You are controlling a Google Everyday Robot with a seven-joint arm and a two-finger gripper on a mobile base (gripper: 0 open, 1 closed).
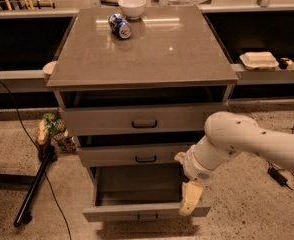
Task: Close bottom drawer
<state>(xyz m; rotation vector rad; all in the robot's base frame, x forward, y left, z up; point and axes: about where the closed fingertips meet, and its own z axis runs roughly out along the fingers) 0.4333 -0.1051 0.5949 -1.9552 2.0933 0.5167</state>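
Hand [191, 200]: mine, hanging over the right front corner of the bottom drawer [137, 213]; spread wide open. Bottom drawer: pulled well out, its front just below my hand. Remaining: I judge the whole push.

We see the grey bottom drawer [122, 213] pulled well out, level, its dark pull [147, 216] beside our tool [189, 206], which hangs at its right front corner.
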